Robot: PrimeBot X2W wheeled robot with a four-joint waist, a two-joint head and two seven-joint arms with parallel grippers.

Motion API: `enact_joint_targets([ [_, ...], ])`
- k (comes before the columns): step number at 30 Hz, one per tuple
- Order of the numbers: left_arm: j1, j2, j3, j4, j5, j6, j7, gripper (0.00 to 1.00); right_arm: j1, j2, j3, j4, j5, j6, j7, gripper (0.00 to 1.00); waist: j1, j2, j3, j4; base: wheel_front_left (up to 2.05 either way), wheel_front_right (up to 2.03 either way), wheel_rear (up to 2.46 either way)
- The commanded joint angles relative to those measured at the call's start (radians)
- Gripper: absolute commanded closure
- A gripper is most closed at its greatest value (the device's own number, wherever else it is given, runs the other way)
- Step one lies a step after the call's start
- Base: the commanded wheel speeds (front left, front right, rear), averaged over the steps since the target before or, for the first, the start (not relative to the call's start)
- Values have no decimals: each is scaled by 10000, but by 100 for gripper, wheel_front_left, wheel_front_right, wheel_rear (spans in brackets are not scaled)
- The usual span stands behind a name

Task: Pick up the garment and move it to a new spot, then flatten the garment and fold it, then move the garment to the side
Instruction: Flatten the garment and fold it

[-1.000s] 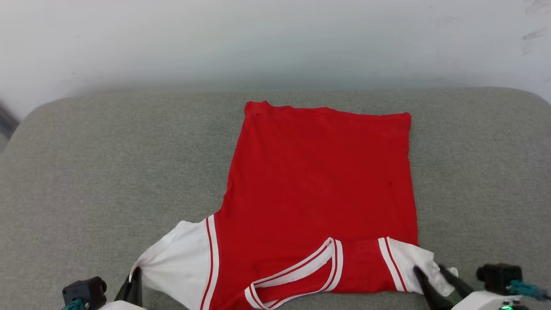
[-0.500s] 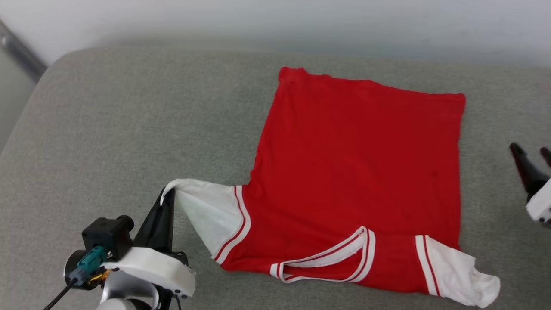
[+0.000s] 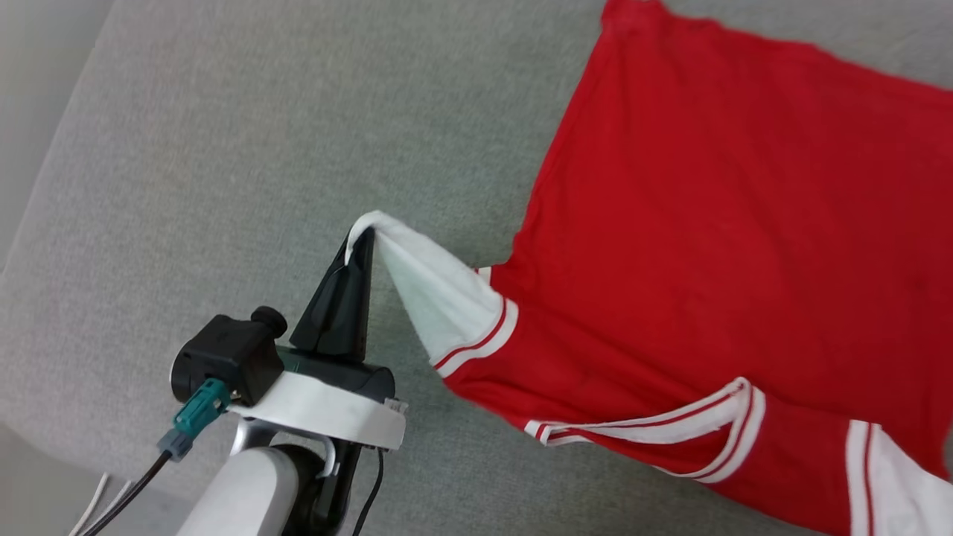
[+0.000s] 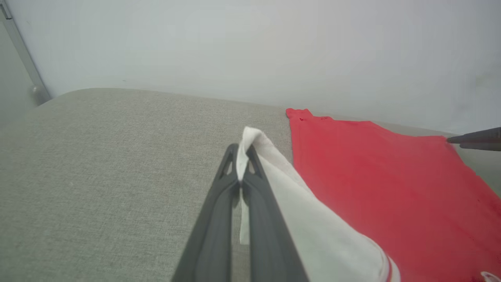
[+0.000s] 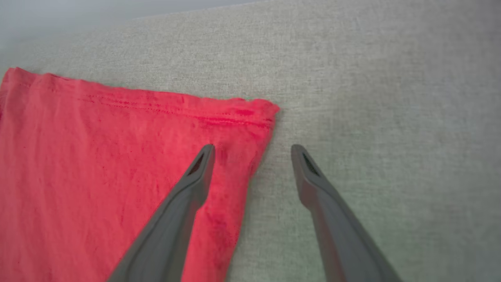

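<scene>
Nearest, toward the front edge of the grey cushion (image 3: 223,149), one left gripper (image 3: 361,244) is seen with its two dark fingers pressed together on the tip of a white sleeve (image 3: 435,298), which is drawn up into a peak. One garment (image 3: 707,223) is counted: a red jersey with two white sleeves and striped trim, laid flat and spread from the front edge almost to the back edge. Farther off, at a hem corner, one right gripper (image 5: 253,148) is held with its fingers spread wide and nothing between them, one finger over red cloth, the other over bare cushion. A pale wall (image 4: 235,47) is seen behind.
</scene>
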Motion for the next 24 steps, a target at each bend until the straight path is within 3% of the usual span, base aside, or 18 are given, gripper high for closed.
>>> enact_joint_targets([
  [1,-134,-48,-4,27,22,-7,-85,100,-129,-81,22,62,-96,-4,80,0,-2,0,635,489,0,0,0],
  [7,-454,-244,-102,361,-11,-140,-356,100,-600,88,18,701,-320,-5,1084,0,-2,0,1097,582,0,0,0],
  [9,-478,-273,-91,486,-54,-170,-425,100,-524,307,-9,990,-314,-7,1445,63,-2,0,1097,545,0,0,0],
  [10,-494,-284,-99,559,-84,-161,-428,100,-486,405,-34,1108,-303,-7,1605,87,-2,0,1078,533,0,0,0],
  [11,-542,-292,-109,624,-102,-191,-440,100,-422,476,-22,1159,-316,-7,1708,100,-2,0,1052,521,0,0,0],
  [18,-491,-210,-81,1118,-177,-194,-457,100,-478,313,266,693,-448,-4,1480,100,-2,0,423,199,0,0,0],
  [24,110,130,255,1560,-390,-15,-377,100,-96,-66,1140,-178,-414,-5,1432,100,-2,0,-763,-616,0,0,0],
])
